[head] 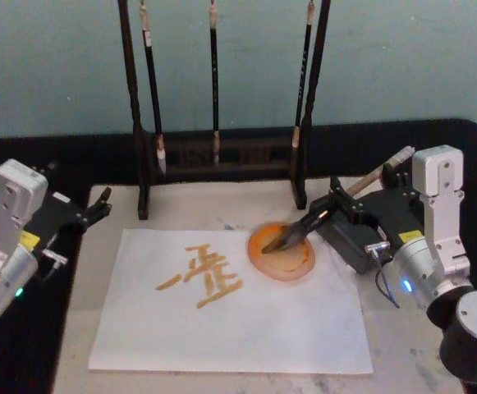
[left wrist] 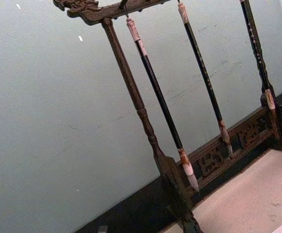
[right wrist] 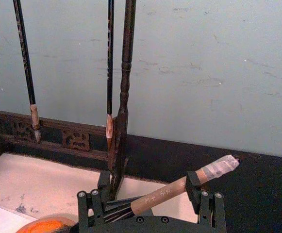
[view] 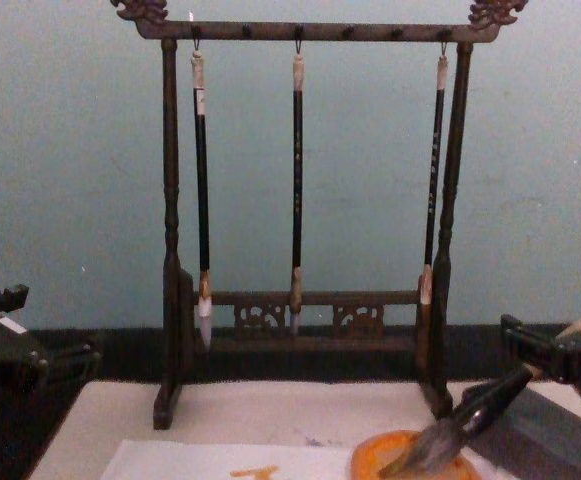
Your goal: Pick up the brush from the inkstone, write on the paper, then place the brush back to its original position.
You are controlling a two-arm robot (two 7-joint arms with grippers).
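The brush (head: 304, 226) slants up to the right, its dark tuft down in the round orange inkstone (head: 291, 264). My right gripper (head: 334, 203) is open around its handle, just right of the dish. In the right wrist view the beige handle (right wrist: 165, 194) runs diagonally between the fingers (right wrist: 90, 204). From the chest, the brush (view: 480, 410) tips its tuft onto the inkstone (view: 375, 462). The white paper (head: 222, 328) carries an orange written character and partly underlies the dish. My left gripper (head: 98, 207) is parked open at the table's left edge.
A dark wooden rack (head: 222, 156) with three thin hanging brushes (view: 297, 180) stands across the back. A grey rectangular block (head: 349, 246) lies under my right gripper. The cream mat (head: 181, 205) covers the table around the paper.
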